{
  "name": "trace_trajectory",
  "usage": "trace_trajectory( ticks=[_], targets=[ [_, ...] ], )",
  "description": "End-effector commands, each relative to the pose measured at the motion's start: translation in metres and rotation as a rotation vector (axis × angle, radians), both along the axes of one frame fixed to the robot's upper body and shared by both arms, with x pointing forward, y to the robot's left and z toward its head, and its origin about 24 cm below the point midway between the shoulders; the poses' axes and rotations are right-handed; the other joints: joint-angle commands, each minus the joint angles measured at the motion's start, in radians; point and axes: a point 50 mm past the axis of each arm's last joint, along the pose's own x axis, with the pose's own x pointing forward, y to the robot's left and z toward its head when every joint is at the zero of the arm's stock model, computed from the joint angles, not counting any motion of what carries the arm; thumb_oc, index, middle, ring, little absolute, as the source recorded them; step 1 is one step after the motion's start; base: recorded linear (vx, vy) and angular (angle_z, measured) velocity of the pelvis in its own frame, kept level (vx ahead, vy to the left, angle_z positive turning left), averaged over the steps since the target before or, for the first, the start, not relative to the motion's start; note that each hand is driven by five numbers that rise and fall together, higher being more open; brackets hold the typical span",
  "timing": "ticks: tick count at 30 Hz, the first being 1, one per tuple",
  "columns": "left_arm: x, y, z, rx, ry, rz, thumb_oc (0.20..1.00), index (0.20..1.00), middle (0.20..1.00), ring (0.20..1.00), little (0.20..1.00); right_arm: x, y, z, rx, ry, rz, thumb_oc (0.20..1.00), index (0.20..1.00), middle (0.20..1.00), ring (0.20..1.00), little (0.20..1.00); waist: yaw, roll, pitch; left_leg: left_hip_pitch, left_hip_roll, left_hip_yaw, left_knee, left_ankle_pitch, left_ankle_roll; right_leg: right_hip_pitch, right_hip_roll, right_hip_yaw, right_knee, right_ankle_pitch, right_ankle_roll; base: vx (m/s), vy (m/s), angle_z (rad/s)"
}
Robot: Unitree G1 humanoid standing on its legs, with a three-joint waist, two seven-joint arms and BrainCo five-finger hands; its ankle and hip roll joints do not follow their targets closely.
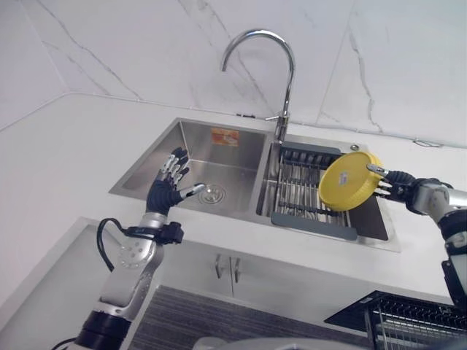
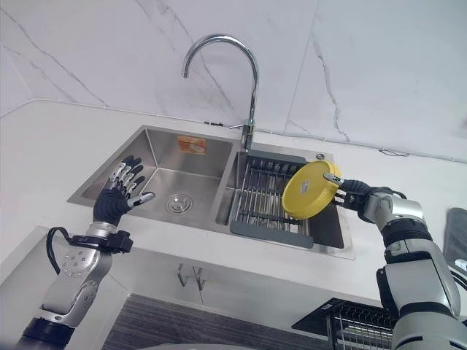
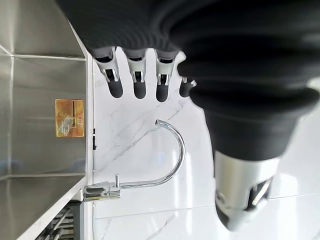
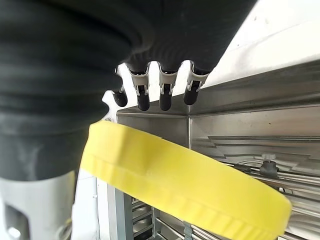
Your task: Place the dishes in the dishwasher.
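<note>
One round yellow dish [image 1: 349, 181], tilted on edge, right hand [image 1: 395, 185] open around its rim.

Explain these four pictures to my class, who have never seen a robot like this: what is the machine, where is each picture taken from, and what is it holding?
This is a two-armed humanoid robot at a kitchen sink. Two pictures come from cameras in its head, looking down; the other two come from cameras on its wrists, looking along each hand. The right hand is open around a yellow plate's rim, not yet gripping it, above the drying rack in the sink's right basin. The left hand hovers open over the left basin, holding nothing. A curved tap stands behind the sink. At lower right, a wire rack shows, probably the dishwasher's.
</note>
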Motion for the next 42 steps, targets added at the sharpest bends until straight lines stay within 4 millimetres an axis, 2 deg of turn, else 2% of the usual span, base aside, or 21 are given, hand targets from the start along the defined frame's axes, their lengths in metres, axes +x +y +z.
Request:
trace_trajectory(
  ticks=[1,12,13,14,15,16,17,21,25,31,37,42],
  targets=[
    [0.014,-0.016,0.027,0.014,-0.109,-0.094,1.0,1.0,1.0,1.0,1.0,0.022,-0.004,0.057,-0.083,-0.136,0.011,1.0,1.0,1.0,1.0,1.0,0.039,-0.006,-0.012,-0.004,0.019,0.003,0.0,-0.028,-0.008,0.043,-0.026,-0.018,0.006,-0.093,0.008,0.0,0.0,0.0],
    [0.017,-0.022,0.027,0.009,-0.1,-0.116,1.0,1.0,1.0,1.0,1.0,0.029,0.003,0.06,-0.099,-0.105,0.006,1.0,1.0,1.0,1.0,1.0,0.055,-0.006,-0.014,-0.007,0.017,-0.006,0.0,-0.027,-0.007,0.042,-0.025,-0.024,0.006,-0.094,0.007,0.0,0.002,0.02],
    [0.017,-0.022,0.027,0.008,-0.098,-0.116,1.0,1.0,1.0,1.0,1.0,0.03,0.004,0.06,-0.101,-0.1,0.005,0.947,0.947,0.947,0.947,0.947,0.057,-0.006,-0.015,-0.007,0.016,-0.007,0.0,-0.027,-0.007,0.042,-0.024,-0.024,0.006,-0.095,0.006,0.0,0.0,0.0],
    [0.017,-0.022,0.027,0.008,-0.097,-0.117,1.0,1.0,1.0,1.0,1.0,0.031,0.004,0.06,-0.104,-0.096,0.004,0.843,0.843,0.843,0.843,0.843,0.059,-0.006,-0.016,-0.007,0.016,-0.008,0.0,-0.027,-0.007,0.042,-0.024,-0.025,0.006,-0.095,0.006,0.0,0.0,0.0],
    [0.017,-0.023,0.026,0.006,-0.095,-0.116,1.0,1.0,1.0,1.0,1.0,0.031,0.004,0.06,-0.112,-0.092,0.003,0.542,0.542,0.542,0.542,0.542,0.061,-0.006,-0.016,-0.007,0.017,-0.007,0.0,-0.026,-0.007,0.043,-0.024,-0.026,0.006,-0.094,0.006,0.0,0.0,0.0],
    [0.018,-0.022,0.026,0.006,-0.092,-0.115,1.0,1.0,1.0,1.0,1.0,0.032,0.004,0.06,-0.115,-0.095,-0.001,0.454,0.454,0.454,0.454,0.454,0.063,-0.006,-0.017,-0.006,0.016,-0.007,0.0,-0.027,-0.006,0.044,-0.023,-0.027,0.006,-0.095,0.006,0.0,0.0,0.0],
    [0.018,-0.022,0.026,0.004,-0.091,-0.116,1.0,1.0,1.0,1.0,1.0,0.032,0.005,0.06,-0.125,-0.095,0.004,0.2,0.2,0.2,0.2,0.2,0.065,-0.006,-0.016,-0.005,0.016,-0.008,0.0,-0.027,-0.006,0.045,-0.023,-0.027,0.006,-0.095,0.005,0.0,0.0,0.0],
    [0.018,-0.024,0.023,0.001,-0.079,-0.123,1.0,1.0,1.0,1.0,1.0,0.037,0.009,0.066,-0.181,-0.11,0.027,0.2,0.2,0.2,0.2,0.2,0.073,-0.007,-0.017,-0.007,0.016,-0.012,0.0,-0.025,-0.006,0.045,-0.023,-0.03,0.006,-0.094,0.005,0.0,0.0,0.0],
    [0.017,-0.025,0.022,-0.006,-0.075,-0.127,1.0,1.0,1.0,1.0,1.0,0.042,0.014,0.07,-0.157,-0.16,-0.023,0.2,0.2,0.2,0.2,0.2,0.079,-0.004,-0.016,-0.007,0.015,-0.016,0.0,-0.025,-0.006,0.047,-0.023,-0.034,0.006,-0.095,0.004,0.0,0.0,0.0],
    [0.017,-0.028,0.021,-0.011,-0.07,-0.138,1.0,1.0,1.0,1.0,1.0,0.041,0.019,0.061,-0.119,-0.137,-0.004,0.2,0.2,0.2,0.2,0.2,0.081,-0.002,-0.014,-0.008,0.014,-0.018,0.0,-0.026,-0.004,0.048,-0.022,-0.037,0.006,-0.095,0.004,0.0,0.004,0.05],
    [0.017,-0.029,0.017,-0.015,-0.054,-0.149,1.0,1.0,1.0,1.0,1.0,0.04,0.019,0.056,0.003,-0.181,-0.105,0.2,0.2,0.2,0.2,0.2,0.072,0.002,-0.011,-0.001,0.015,-0.015,0.0,-0.029,-0.002,0.05,-0.021,-0.03,0.006,-0.095,0.003,0.0,0.0,0.0],
    [0.013,-0.027,0.014,-0.012,-0.051,-0.147,1.0,1.0,1.0,1.0,1.0,0.041,0.02,0.066,0.029,-0.328,-0.108,0.2,0.2,0.2,0.2,0.2,0.059,0.004,-0.011,0.001,0.015,-0.009,0.0,-0.032,-0.001,0.048,-0.021,-0.023,0.006,-0.093,0.004,0.0,-0.007,0.0]
  ],
)
